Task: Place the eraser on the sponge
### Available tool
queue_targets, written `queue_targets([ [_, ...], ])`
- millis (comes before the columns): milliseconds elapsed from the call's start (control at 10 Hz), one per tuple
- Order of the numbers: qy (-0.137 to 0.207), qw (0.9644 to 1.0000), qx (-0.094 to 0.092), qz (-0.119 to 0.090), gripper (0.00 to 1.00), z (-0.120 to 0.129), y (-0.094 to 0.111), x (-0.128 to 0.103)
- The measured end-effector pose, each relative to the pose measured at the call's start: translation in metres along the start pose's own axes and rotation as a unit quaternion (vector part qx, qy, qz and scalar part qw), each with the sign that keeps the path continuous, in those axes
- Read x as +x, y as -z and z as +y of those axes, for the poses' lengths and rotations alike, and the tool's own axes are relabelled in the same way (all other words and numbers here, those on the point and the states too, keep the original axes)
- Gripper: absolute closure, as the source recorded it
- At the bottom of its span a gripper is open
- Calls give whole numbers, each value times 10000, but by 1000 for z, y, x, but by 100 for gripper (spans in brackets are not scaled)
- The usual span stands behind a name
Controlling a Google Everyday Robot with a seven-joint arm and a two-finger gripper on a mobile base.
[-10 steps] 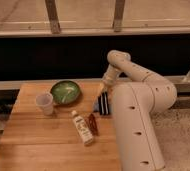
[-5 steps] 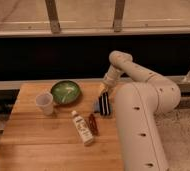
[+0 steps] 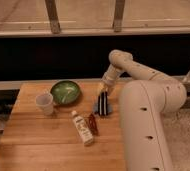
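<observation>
Our gripper [image 3: 103, 92] hangs just over the eraser [image 3: 104, 106], which maybe lies on the sponge [image 3: 96, 105]; we cannot tell its hold; if so, we back off gently.

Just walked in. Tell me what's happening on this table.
The robot's arm reaches over the wooden table, with its tool down at the far end of the black eraser. A bit of the light-blue sponge peeks out along the eraser's left edge, so the eraser seems to lie on or against it. The green bowl, cup, white bottle and dark red thing lie nearby.
</observation>
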Motion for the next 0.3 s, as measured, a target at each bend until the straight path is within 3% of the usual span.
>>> queue_targets([
  [300, 28, 10000, -22, 12, 20, 2, -2, -1],
])
